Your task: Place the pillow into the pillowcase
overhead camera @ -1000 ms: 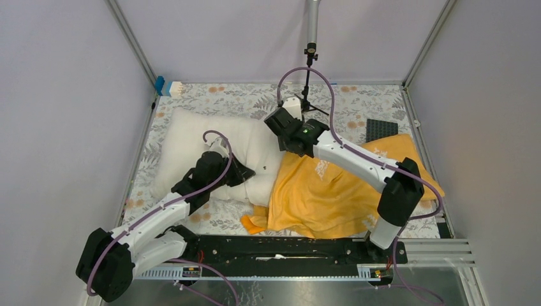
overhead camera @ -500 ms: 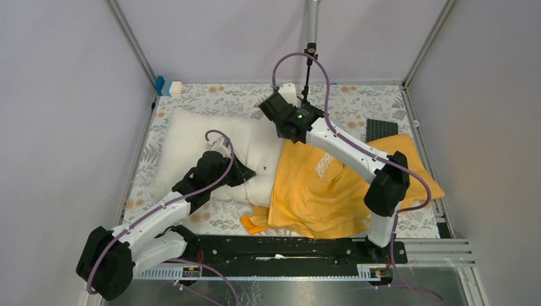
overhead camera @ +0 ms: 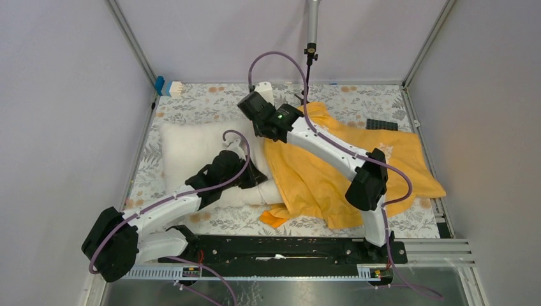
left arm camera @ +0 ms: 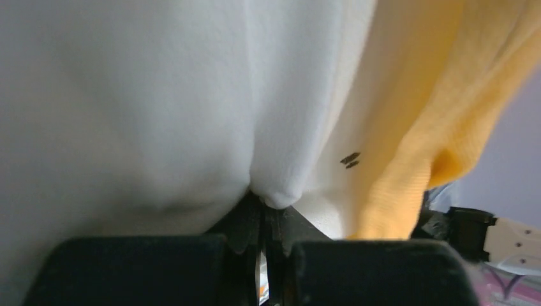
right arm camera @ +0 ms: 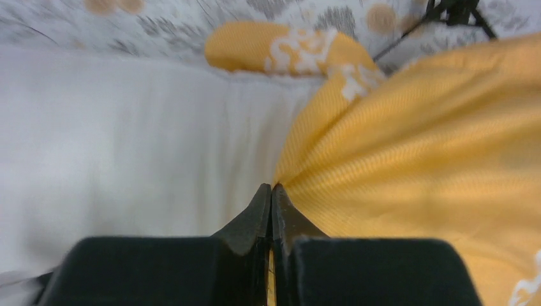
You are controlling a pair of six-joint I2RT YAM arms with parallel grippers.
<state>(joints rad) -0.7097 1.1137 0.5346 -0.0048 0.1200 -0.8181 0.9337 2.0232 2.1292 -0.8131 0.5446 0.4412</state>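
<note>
The pillow [left arm camera: 127, 95] judged soft, light; left gripper [left arm camera: 263, 205] closed, pinching its fabric. The pillowcase [right arm camera: 415, 159] limp; right gripper [right arm camera: 272, 191] closed on its left edge.

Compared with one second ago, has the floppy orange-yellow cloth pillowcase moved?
Yes. The pillowcase, pinched by the right gripper, moved toward the back wall and now covers part of the flat black plate.
</note>
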